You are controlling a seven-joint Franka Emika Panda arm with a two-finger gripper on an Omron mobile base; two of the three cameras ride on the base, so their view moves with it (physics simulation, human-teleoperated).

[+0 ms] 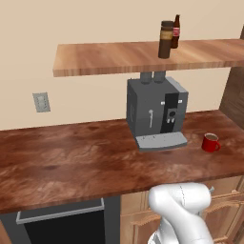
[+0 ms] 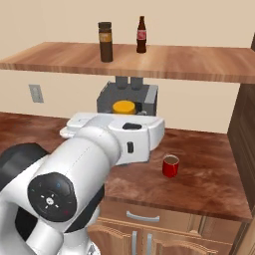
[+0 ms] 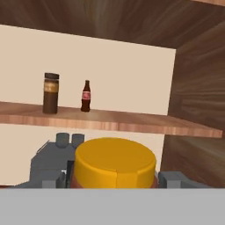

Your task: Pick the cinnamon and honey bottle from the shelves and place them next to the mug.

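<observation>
The honey bottle's yellow cap (image 3: 115,162) sits close against the hand camera, and my gripper (image 3: 113,181) is shut on the bottle below it. In the right base view the same cap (image 2: 123,107) peeks over my white forearm, in front of the coffee machine. The cinnamon (image 1: 166,39) (image 2: 105,42) (image 3: 51,93), a dark brown jar with a tan band, stands upright on the wooden shelves (image 1: 109,57) (image 2: 189,62) (image 3: 132,121). Low on the counter's right side is the red mug (image 1: 210,142) (image 2: 170,166), to the right of my hand.
A slim brown bottle with a red label (image 1: 176,32) (image 2: 141,35) (image 3: 86,96) stands just right of the cinnamon. A grey coffee machine (image 1: 155,112) (image 2: 149,97) sits under the shelf, left of the mug. A dark wood cabinet side (image 2: 246,139) closes off the right.
</observation>
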